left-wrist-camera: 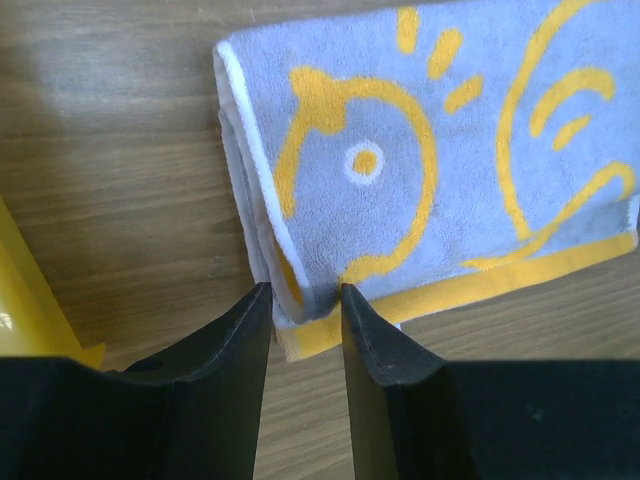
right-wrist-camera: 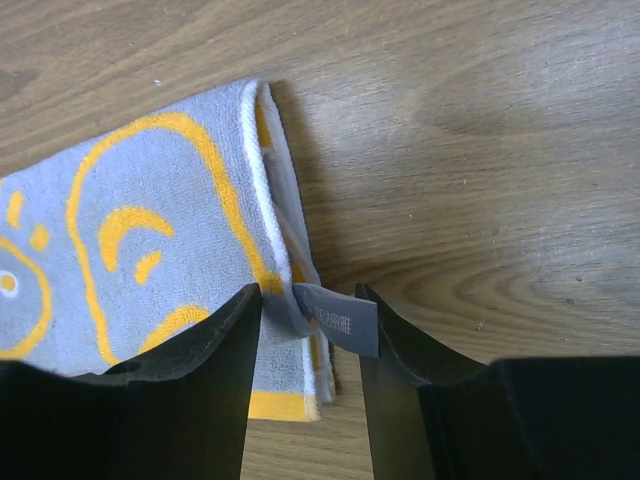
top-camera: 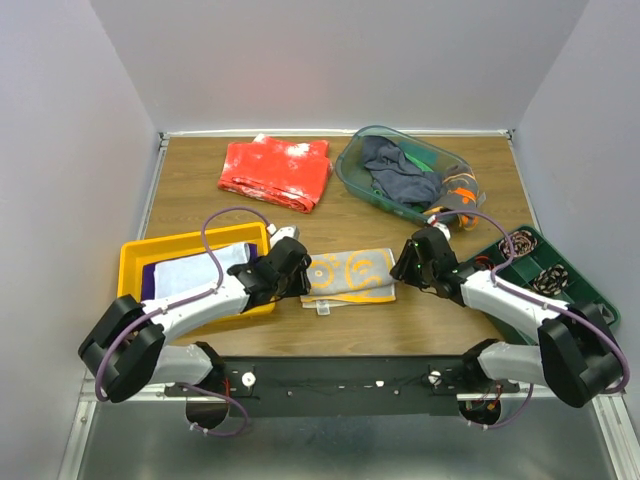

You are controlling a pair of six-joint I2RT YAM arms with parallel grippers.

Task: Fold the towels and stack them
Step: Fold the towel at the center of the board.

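A grey-and-yellow towel with a circle pattern lies folded flat at the table's centre. My left gripper is at its left end. In the left wrist view its jaws stand apart, with the towel's folded corner between the gripper's tips. My right gripper is at the right end. Its jaws are also parted around the towel's edge and a small grey label at the gripper. More towels sit in a clear bin: dark navy, green and dark grey with orange.
A yellow bin at the left holds a white towel over a purple one, right beside my left arm. A red white-speckled cloth lies at the back. A green tray of small items sits at the right edge.
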